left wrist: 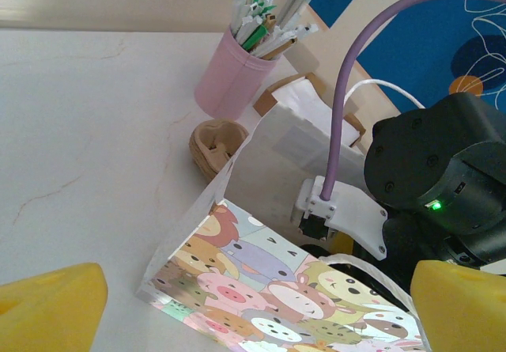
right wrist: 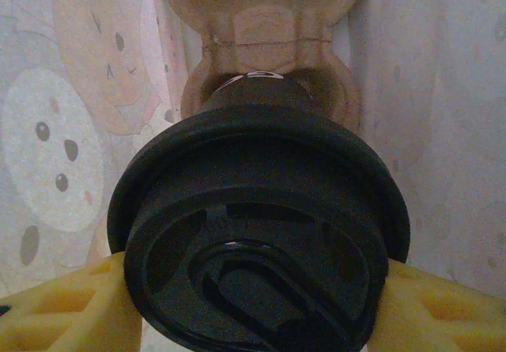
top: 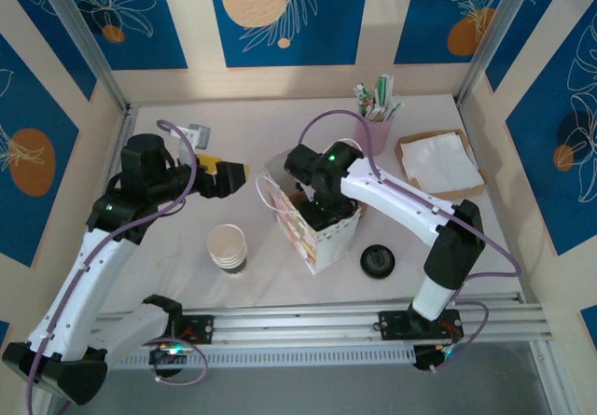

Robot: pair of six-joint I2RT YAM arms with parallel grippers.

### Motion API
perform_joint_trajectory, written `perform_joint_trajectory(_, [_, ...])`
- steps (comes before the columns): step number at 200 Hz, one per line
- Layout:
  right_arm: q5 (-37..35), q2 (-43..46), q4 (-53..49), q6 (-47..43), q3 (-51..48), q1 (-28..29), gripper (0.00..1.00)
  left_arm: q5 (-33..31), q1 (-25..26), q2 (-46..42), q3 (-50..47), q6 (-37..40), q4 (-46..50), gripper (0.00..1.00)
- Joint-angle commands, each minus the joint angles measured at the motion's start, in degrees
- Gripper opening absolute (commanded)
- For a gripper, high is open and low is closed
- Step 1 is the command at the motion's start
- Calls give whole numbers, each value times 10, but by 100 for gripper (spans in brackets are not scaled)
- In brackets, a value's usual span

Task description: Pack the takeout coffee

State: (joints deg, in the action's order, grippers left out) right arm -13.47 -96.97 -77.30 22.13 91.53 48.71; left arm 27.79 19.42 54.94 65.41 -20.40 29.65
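Overhead, 2 wrist close-ups, shared bag (top: pixel 322 245)

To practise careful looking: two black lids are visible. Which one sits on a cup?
The lid held by the right claw inside the cartoon bag; the other lid lies loose on the table, cupless.

takeout coffee (right wrist: pixel 261 233) lid matt black plastic, bag (left wrist: pixel 253 289) glossy printed paper, table (left wrist: pixel 79 130) smooth marbled

takeout coffee (right wrist: pixel 261 162) body hidden behind lid (right wrist: pixel 253 273), right tool (right wrist: pixel 253 320) cropped
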Motion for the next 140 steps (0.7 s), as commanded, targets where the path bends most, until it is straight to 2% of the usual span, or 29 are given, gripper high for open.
perform_joint_trajectory(1, [11, -9, -32, 11, 14, -2, 61, -4, 7, -4, 11, 13, 2, 99])
perform_joint_trajectory(140, [7, -17, -42, 14, 18, -4, 61, -2, 8, -2, 12, 13, 3, 98])
